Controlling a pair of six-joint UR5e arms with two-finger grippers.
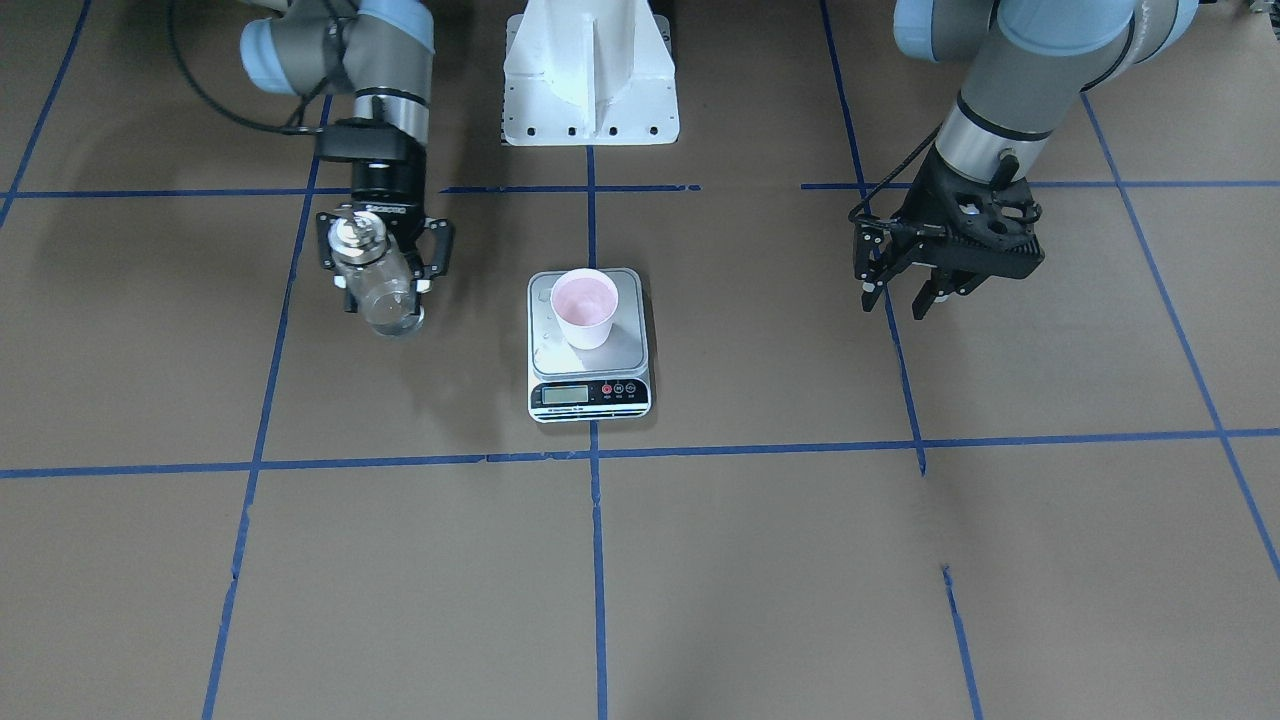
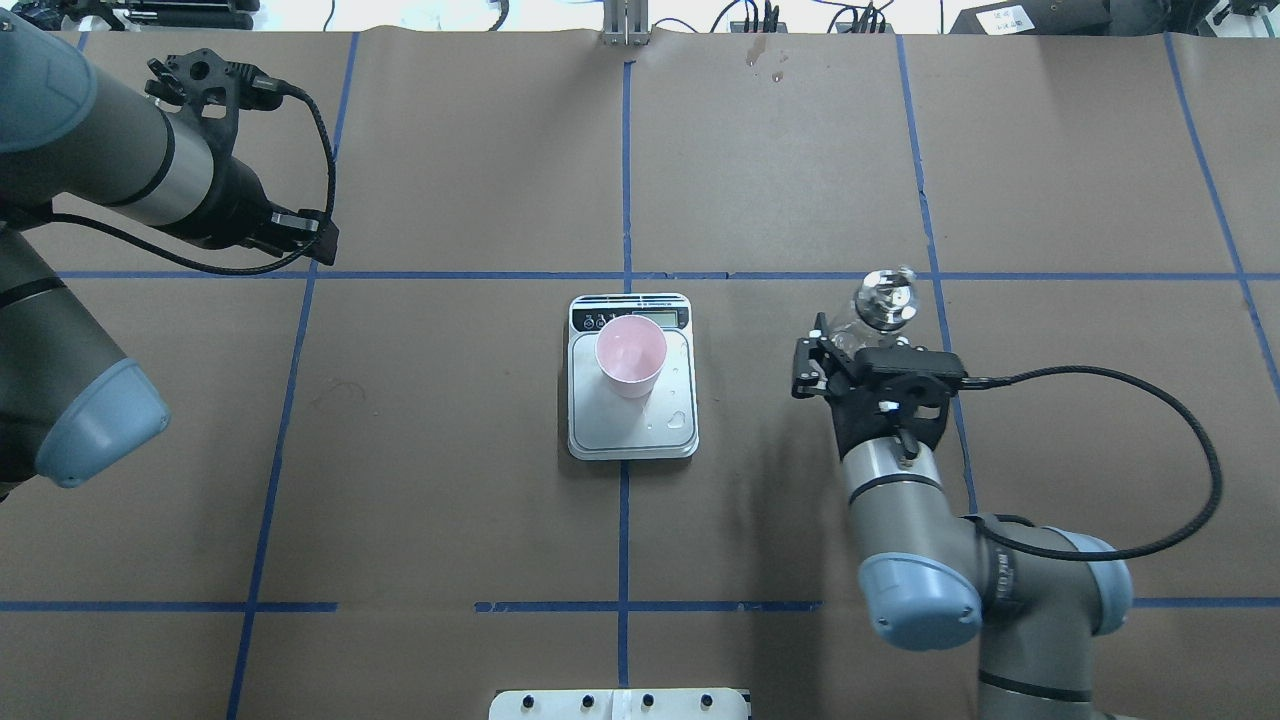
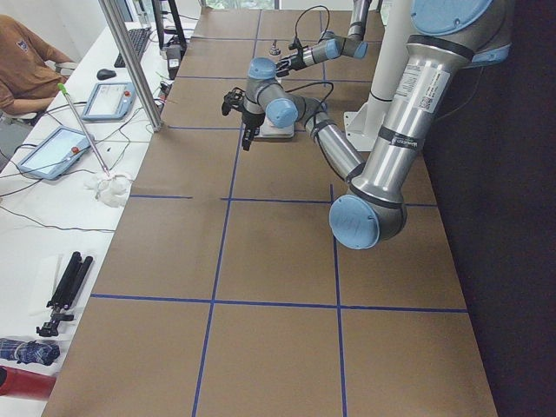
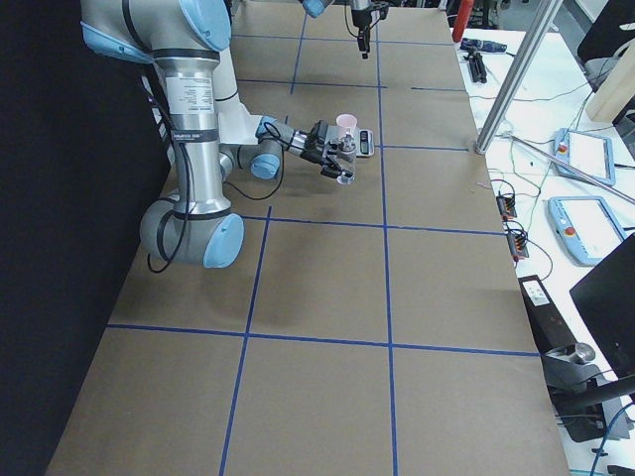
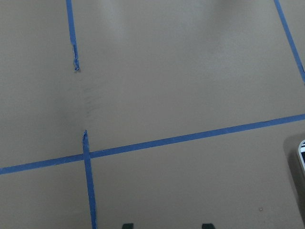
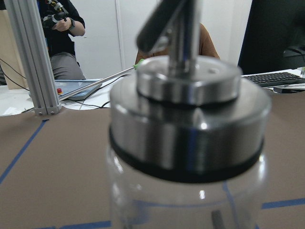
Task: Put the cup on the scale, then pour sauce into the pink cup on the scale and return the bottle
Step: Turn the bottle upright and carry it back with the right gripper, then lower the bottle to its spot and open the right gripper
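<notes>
- The cup (image 2: 631,355) stands upright on the scale (image 2: 615,430) at the middle of the table (image 2: 450,450), so I count the first step as done.
- A few drops (image 2: 678,418) lie on the platform at the cup's 4 o'clock. I cannot tell whether the cup holds any liquid, so I cannot say whether the pour has happened.
- The bottle (image 2: 885,300) is at the scale's 3 o'clock, well apart from it, roughly upright. Setting it down and letting go is left.
- Left fingers (image 1: 895,305): part open, holding nothing, hanging over bare table near the scale's 10 o'clock.
- Right fingers (image 1: 385,280): closed around the bottle's glass body, below the metal cap.
</notes>
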